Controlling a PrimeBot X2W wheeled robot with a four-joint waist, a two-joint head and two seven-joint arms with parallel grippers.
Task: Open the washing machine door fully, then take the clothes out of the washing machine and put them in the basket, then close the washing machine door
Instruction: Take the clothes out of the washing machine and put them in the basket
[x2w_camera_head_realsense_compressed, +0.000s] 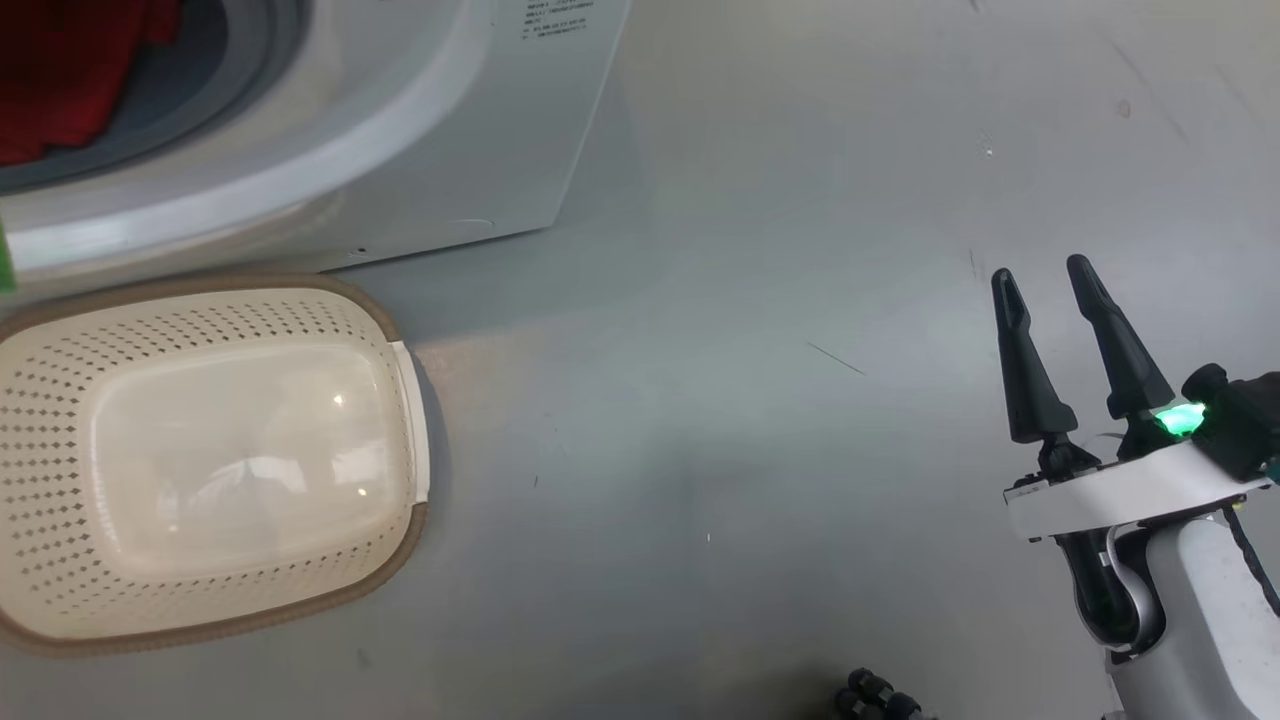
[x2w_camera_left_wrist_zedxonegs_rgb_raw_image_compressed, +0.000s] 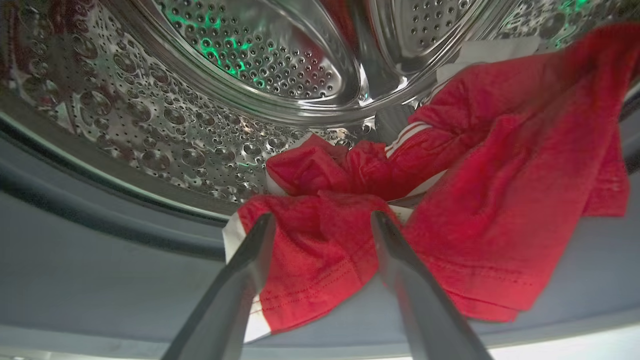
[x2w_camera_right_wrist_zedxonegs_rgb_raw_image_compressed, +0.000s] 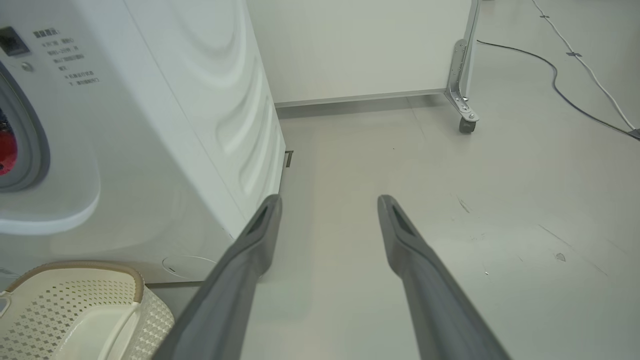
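Straddling a fold of the clothes (x2w_camera_left_wrist_zedxonegs_rgb_raw_image_compressed: 500, 200) at the mouth of the washing machine (x2w_camera_head_realsense_compressed: 420, 150), the left gripper (x2w_camera_left_wrist_zedxonegs_rgb_raw_image_compressed: 322, 216) stands wide open, clamping nothing. It should push deeper before closing, so a thick bunch lifts out toward the basket (x2w_camera_head_realsense_compressed: 60, 400) just before the machine. The right gripper (x2w_camera_head_realsense_compressed: 1042, 272), spread and empty, hangs well off the machine's side.

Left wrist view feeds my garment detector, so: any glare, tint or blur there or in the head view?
Left wrist view: the drum shows bright highlights and green reflections; the left pincer looks soft-edged up close. Head view: small glare spots inside the basket.
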